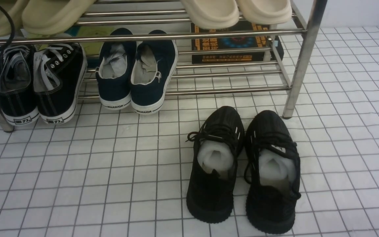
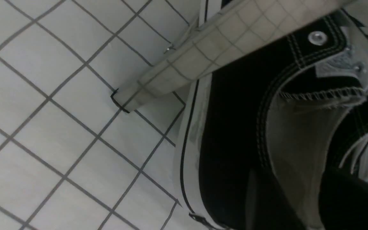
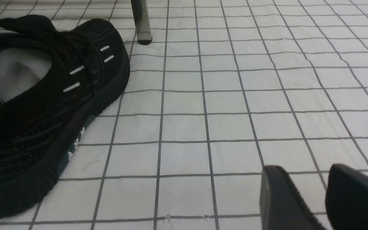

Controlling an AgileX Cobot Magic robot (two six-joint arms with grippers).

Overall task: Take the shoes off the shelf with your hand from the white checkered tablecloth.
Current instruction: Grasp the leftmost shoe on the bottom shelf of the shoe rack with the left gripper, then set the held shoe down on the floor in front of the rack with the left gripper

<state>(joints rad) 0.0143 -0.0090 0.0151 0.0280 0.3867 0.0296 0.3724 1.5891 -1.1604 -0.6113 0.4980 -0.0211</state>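
Note:
The black canvas sneakers [image 1: 41, 85] with white laces stand on the lower tier of the steel shelf [image 1: 303, 59] at its left end, heels toward me. In the left wrist view my left gripper [image 2: 294, 179] is open. It is still in the air beside the left sneaker [image 2: 235, 127], with both fingers outside the opening. The shelf leg [image 2: 184, 60] stands beside it. My right gripper [image 3: 303, 169] is slightly open and empty, low over the white checkered tablecloth [image 3: 235, 95]. It does not show in the front view.
Navy WARRIOR slip-ons [image 1: 137, 75] stand next to the sneakers on the lower tier. Beige slippers [image 1: 235, 11] lie on the upper tier and a dark box [image 1: 229, 44] sits behind. All-black knit sneakers [image 1: 242, 168] stand on the cloth [image 1: 110, 171] before the shelf's right leg.

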